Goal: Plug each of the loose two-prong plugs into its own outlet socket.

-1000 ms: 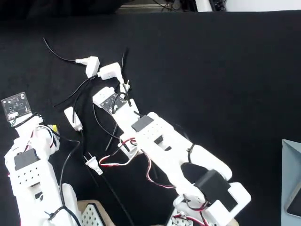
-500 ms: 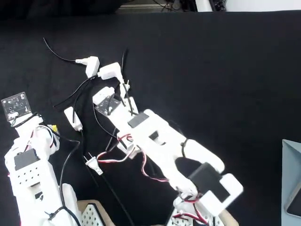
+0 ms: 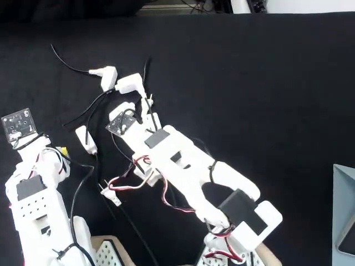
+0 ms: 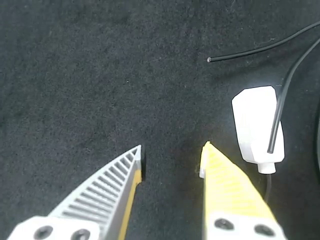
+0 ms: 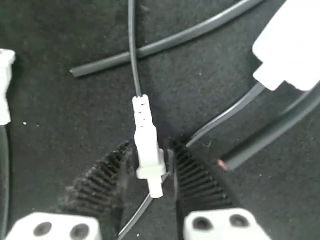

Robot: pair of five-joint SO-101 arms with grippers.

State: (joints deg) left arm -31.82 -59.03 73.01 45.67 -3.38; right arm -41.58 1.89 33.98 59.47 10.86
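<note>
White slim plug [image 5: 145,132] | clamped in right tool [image 5: 150,147] | left tool [image 4: 172,147] agape

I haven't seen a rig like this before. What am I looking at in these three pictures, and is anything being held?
These are two small white robot arms at a table covered in black. The wide picture looks down from a fixed camera. The other two come from a camera on each arm's wrist, looking along its gripper.

The right gripper is closed on a small white two-prong plug with a thin black cable. The left gripper is open and holds nothing. Beside it lies what looks like a white socket block.

In the overhead picture, more white socket pieces and a second loose plug lie among black cables.
</note>
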